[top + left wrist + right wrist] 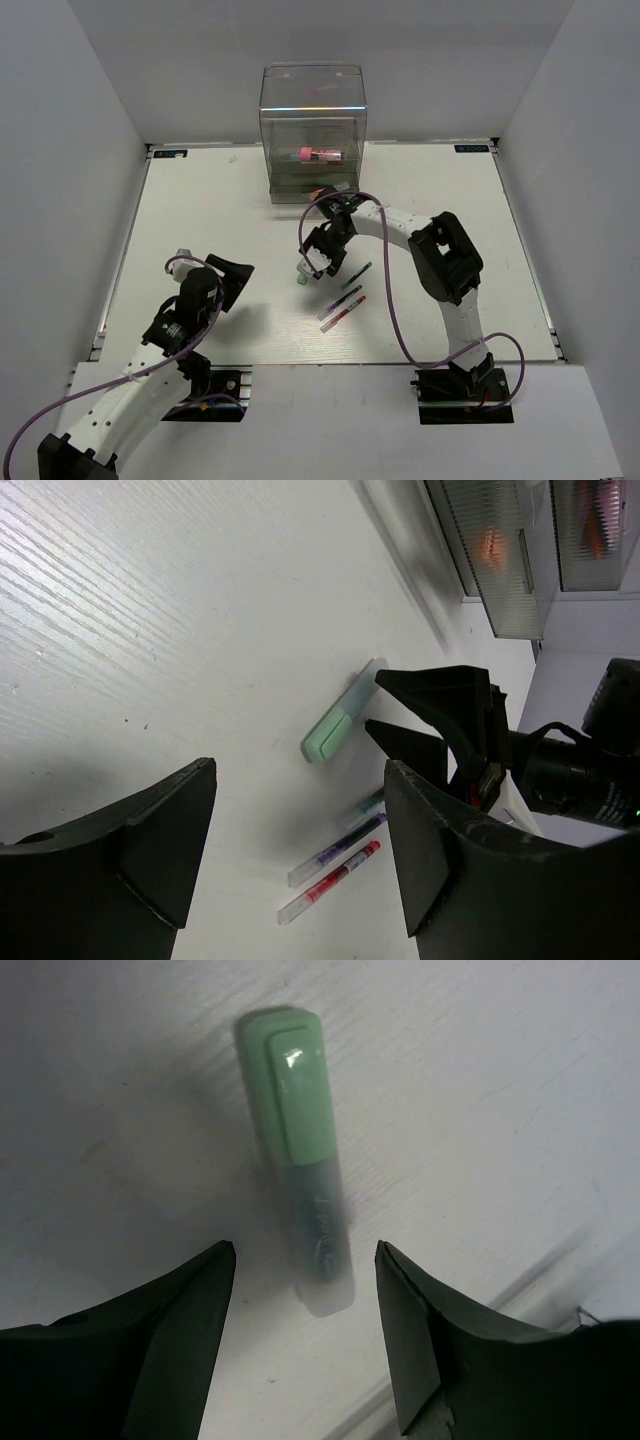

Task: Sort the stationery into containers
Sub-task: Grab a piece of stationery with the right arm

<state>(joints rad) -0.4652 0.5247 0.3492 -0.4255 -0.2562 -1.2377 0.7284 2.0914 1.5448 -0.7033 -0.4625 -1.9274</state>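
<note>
A green marker (305, 1175) lies flat on the white table, and it also shows in the top view (304, 277) and the left wrist view (332, 732). My right gripper (318, 262) hovers right over it, open, its fingers (190, 1300) astride the marker's grey end. A green-tipped pen (356, 275), a dark purple pen (340, 302) and a red pen (343, 313) lie just to the right. A pink-and-red block (320, 155) lies inside the clear drawer cabinet (313, 130). My left gripper (232, 282) is open and empty at the near left.
The cabinet stands at the back middle of the table. An orange item (318, 192) shows low in it, behind the right arm. Grey walls enclose the table on three sides. Both arm bases sit at the near edge.
</note>
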